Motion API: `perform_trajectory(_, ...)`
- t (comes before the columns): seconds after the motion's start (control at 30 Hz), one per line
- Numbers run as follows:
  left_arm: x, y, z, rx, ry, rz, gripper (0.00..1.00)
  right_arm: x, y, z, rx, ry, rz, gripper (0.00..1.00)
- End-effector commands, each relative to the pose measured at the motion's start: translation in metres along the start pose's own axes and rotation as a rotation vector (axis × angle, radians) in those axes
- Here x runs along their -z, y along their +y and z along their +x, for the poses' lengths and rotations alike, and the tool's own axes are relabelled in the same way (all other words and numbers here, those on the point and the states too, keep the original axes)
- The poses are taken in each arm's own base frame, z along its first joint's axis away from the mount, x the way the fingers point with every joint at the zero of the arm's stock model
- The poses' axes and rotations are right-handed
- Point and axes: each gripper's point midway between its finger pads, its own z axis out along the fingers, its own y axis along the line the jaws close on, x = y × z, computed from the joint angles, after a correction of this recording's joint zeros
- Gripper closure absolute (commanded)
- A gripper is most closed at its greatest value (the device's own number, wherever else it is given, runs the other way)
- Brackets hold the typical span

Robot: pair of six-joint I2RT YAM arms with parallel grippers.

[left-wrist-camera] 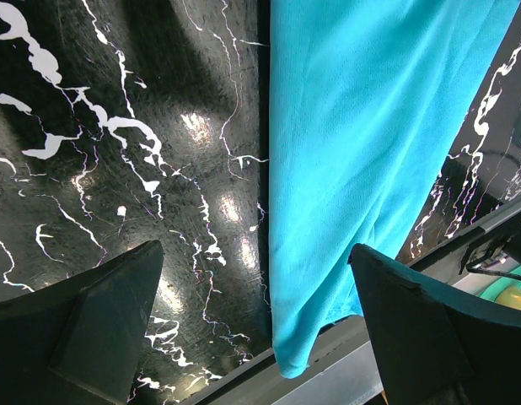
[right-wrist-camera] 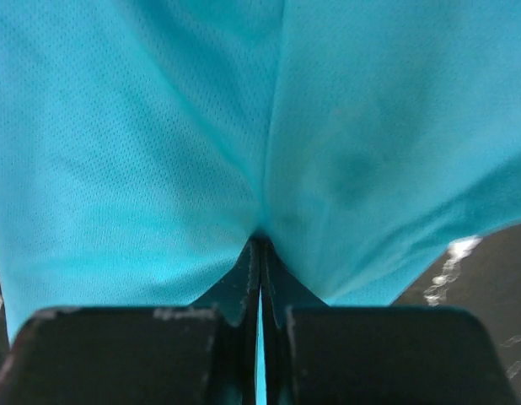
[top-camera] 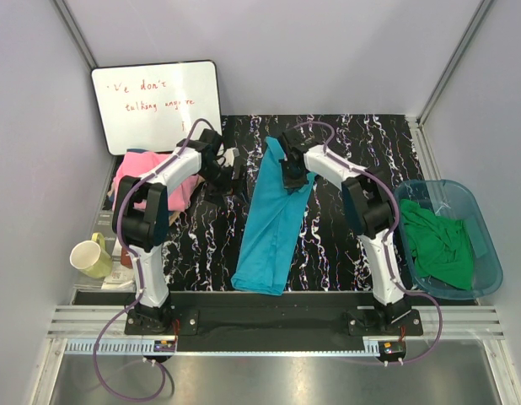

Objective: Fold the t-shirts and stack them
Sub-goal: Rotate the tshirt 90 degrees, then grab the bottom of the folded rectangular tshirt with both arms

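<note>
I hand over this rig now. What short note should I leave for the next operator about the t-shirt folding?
Left gripper: jaws open, holding nothing, over the table beside the teal t-shirt.
Right gripper: jaws shut on the teal t-shirt's far part.
Pink t-shirt lies far left; green t-shirt sits crumpled in the blue tub.
Done: teal t-shirt lies as a long narrow strip.
To do: finish folding it, fold the others, stack all.

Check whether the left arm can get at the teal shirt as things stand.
Probably yes: the left pincer hangs open beside the teal shirt, only bare table between them; the right pincer, shut on that shirt, sits off its path.
</note>
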Motion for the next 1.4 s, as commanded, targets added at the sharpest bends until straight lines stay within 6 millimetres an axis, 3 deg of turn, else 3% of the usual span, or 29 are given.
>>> perform_trajectory(0.0, 0.011, -0.011, -0.012, -0.037, -0.048, 0.026, 0.01, -0.01, -0.018, -0.02, 0.025, -0.021, 0.118, 1.0)
perform_trajectory(0.2, 0.009, -0.01, -0.013, -0.039, -0.042, 0.031, 0.01, -0.032, -0.021, -0.059, 0.098, -0.052, 0.188, 1.0)
perform_trajectory(0.23, 0.009, -0.011, -0.012, -0.039, -0.04, 0.037, 0.01, -0.038, -0.016, -0.078, 0.101, -0.097, 0.182, 1.0)
perform_trajectory(0.4, 0.01, -0.014, -0.012, -0.046, -0.039, 0.049, 0.01, -0.043, -0.013, -0.102, 0.093, -0.16, 0.164, 1.0)
perform_trajectory(0.5, 0.016, -0.016, -0.01, -0.05, -0.046, 0.052, 0.01, -0.01, -0.012, -0.105, 0.07, -0.179, 0.17, 1.0)
perform_trajectory(0.53, 0.02, -0.019, -0.011, -0.052, -0.056, 0.06, 0.01, 0.017, -0.013, -0.102, 0.066, -0.187, 0.167, 0.98)
perform_trajectory(0.57, 0.021, -0.02, -0.008, -0.038, -0.056, 0.062, 0.01, 0.033, -0.013, -0.102, 0.063, -0.201, 0.161, 0.88)
perform_trajectory(0.6, 0.023, -0.022, -0.007, -0.034, -0.058, 0.065, 0.01, 0.083, -0.01, -0.119, 0.045, -0.303, 0.136, 0.79)
perform_trajectory(0.63, 0.028, -0.026, -0.007, -0.036, -0.074, 0.077, 0.01, 0.082, -0.017, -0.099, 0.041, -0.261, 0.147, 0.65)
perform_trajectory(0.67, 0.027, -0.025, -0.001, -0.014, -0.062, 0.08, 0.01, 0.099, -0.017, -0.096, 0.02, -0.282, 0.134, 0.56)
perform_trajectory(0.7, 0.028, -0.026, 0.002, -0.005, -0.063, 0.085, 0.01, 0.146, -0.01, -0.103, 0.0, -0.37, 0.077, 0.38)
perform_trajectory(0.73, 0.032, -0.031, 0.003, -0.009, -0.078, 0.103, 0.01, 0.143, -0.015, -0.083, -0.011, -0.334, 0.072, 0.26)
perform_trajectory(0.77, 0.029, -0.03, 0.011, 0.011, -0.066, 0.111, 0.01, 0.154, -0.013, -0.075, -0.047, -0.341, 0.04, 0.18)
perform_trajectory(0.8, 0.029, -0.032, 0.01, 0.006, -0.088, 0.129, 0.01, 0.172, -0.012, -0.059, -0.067, -0.348, -0.012, 0.0)
perform_trajectory(0.87, 0.028, -0.032, 0.023, 0.04, -0.09, 0.141, 0.01, 0.184, -0.009, -0.039, -0.153, -0.335, -0.081, 0.0)
perform_trajectory(0.93, 0.031, -0.038, 0.026, 0.047, -0.115, 0.176, 0.01, 0.19, -0.006, -0.003, -0.249, -0.283, -0.187, 0.0)
perform_trajectory(0.97, 0.025, -0.036, 0.037, 0.09, -0.093, 0.186, 0.01, 0.19, -0.004, 0.004, -0.284, -0.285, -0.229, 0.0)
perform_trajectory(1.0, 0.024, -0.041, 0.036, 0.086, -0.113, 0.222, 0.01, 0.183, -0.002, 0.04, -0.31, -0.21, -0.3, 0.0)
perform_trajectory(1.07, 0.021, -0.04, 0.052, 0.136, -0.105, 0.236, 0.01, 0.177, 0.007, 0.06, -0.417, -0.185, -0.385, 0.0)
perform_trajectory(1.1, 0.02, -0.041, 0.053, 0.135, -0.119, 0.249, 0.01, 0.165, 0.01, 0.1, -0.457, -0.099, -0.437, 0.0)
perform_trajectory(1.13, 0.016, -0.037, 0.065, 0.157, -0.108, 0.246, 0.01, 0.161, 0.015, 0.112, -0.543, -0.062, -0.481, 0.0)
perform_trajectory(1.17, 0.014, -0.037, 0.07, 0.185, -0.105, 0.256, 0.01, 0.16, 0.022, 0.112, -0.572, -0.09, -0.554, 0.0)
perform_trajectory(1.2, 0.013, -0.039, 0.071, 0.182, -0.118, 0.28, 0.02, 0.146, 0.022, 0.147, -0.614, -0.015, -0.582, 0.0)
perform_trajectory(1.37, -0.003, -0.028, 0.106, 0.237, -0.085, 0.238, 0.18, 0.13, 0.018, 0.178, -0.691, 0.035, -0.596, 0.02)
